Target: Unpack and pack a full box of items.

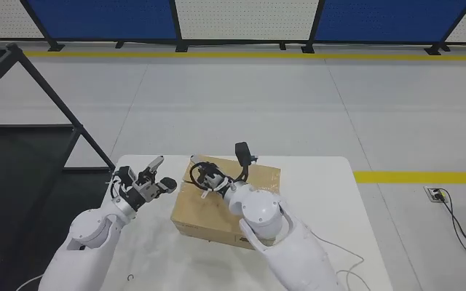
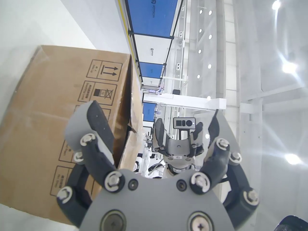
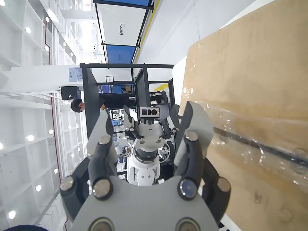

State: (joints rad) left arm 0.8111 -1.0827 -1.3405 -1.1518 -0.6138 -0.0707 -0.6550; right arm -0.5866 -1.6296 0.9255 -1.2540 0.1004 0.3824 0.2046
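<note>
A closed brown cardboard box (image 1: pixel 240 218) lies in the middle of the white table (image 1: pixel 320 189). Clear tape (image 3: pixel 252 143) runs along its top seam. My left gripper (image 1: pixel 161 174) hangs just off the box's left side, open and holding nothing. In the left wrist view the left gripper (image 2: pixel 154 123) has the box's printed side wall (image 2: pixel 48 121) beside one fingertip. My right gripper (image 1: pixel 204 176) hovers over the box's far left top corner, open and empty. In the right wrist view the right gripper (image 3: pixel 149 118) has one finger (image 3: pixel 195 121) close above the box top (image 3: pixel 252 78). The two grippers face each other.
A black metal frame (image 1: pixel 51 102) stands off the table's left side. A thin cable (image 1: pixel 348 256) lies on the table at the near right. A small dark ring (image 1: pixel 129 276) rests on the near left of the table.
</note>
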